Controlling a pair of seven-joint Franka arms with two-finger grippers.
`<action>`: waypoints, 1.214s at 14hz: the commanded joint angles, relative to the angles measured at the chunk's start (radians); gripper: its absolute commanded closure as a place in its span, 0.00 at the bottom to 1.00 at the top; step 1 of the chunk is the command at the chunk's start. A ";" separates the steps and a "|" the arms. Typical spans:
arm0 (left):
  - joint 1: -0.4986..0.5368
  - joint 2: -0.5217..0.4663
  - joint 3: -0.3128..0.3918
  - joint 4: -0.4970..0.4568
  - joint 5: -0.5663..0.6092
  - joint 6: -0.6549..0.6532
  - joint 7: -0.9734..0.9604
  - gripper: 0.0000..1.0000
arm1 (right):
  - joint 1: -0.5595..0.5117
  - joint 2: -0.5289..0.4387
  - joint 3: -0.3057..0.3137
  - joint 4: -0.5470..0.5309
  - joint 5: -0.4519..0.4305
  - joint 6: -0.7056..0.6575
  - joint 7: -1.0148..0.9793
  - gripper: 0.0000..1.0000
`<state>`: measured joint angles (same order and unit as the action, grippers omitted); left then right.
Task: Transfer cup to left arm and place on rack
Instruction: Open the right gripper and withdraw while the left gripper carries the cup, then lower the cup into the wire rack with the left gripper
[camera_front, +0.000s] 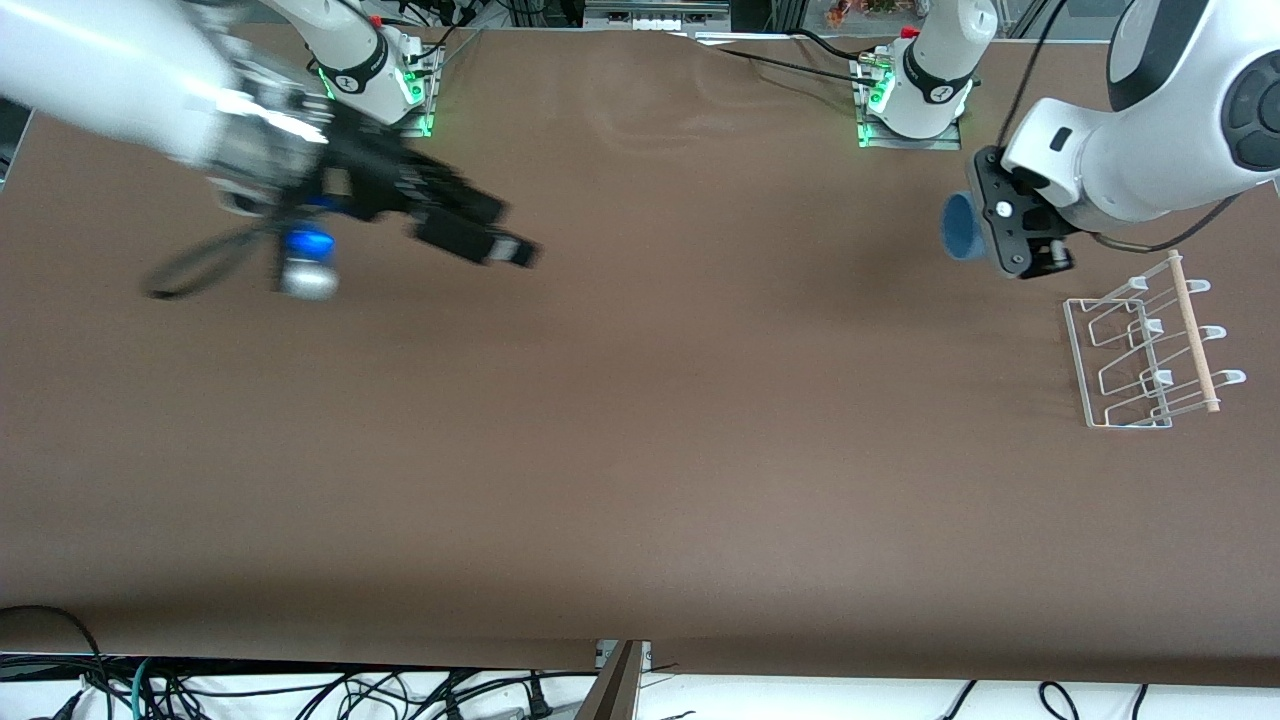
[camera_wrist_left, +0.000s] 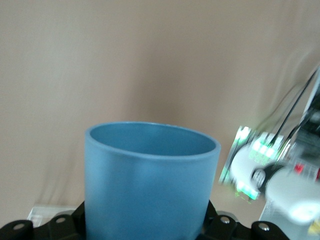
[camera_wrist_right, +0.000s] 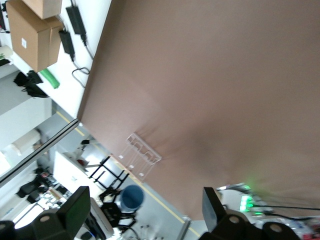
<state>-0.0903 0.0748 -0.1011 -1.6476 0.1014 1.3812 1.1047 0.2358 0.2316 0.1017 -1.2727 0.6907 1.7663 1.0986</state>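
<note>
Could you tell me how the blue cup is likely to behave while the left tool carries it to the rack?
The cup looks like thin matte plastic, so probably light and fairly rigid. Its smooth, slightly tapered wall could slip in the left tool if the grip loosens. Round and lying sideways in the grip, it would likely roll if dropped short of the rack.

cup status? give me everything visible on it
The cup is a plain, matte light-blue tumbler with no handle, plastic by the look of it, slightly tapered and empty inside. The left gripper is shut on its lower body and holds it in the air, tipped on its side with the open mouth pointing toward the right arm's end of the table. It hangs over bare table beside the rack, not touching it. The right gripper is open and away from it.
</note>
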 joint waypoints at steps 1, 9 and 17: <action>-0.008 0.042 -0.011 0.014 0.220 -0.022 -0.028 0.96 | 0.002 -0.070 -0.170 -0.017 0.016 -0.193 -0.148 0.01; 0.041 0.284 0.001 -0.004 0.811 -0.073 -0.066 1.00 | -0.001 -0.116 -0.306 -0.077 -0.212 -0.349 -0.448 0.01; 0.176 0.323 0.001 -0.165 1.006 0.139 -0.222 1.00 | -0.173 -0.368 -0.084 -0.582 -0.575 -0.048 -0.865 0.01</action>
<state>0.0718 0.4240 -0.0913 -1.7287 1.0539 1.4588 0.9456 0.1284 -0.0655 -0.0506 -1.7572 0.1665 1.6669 0.3317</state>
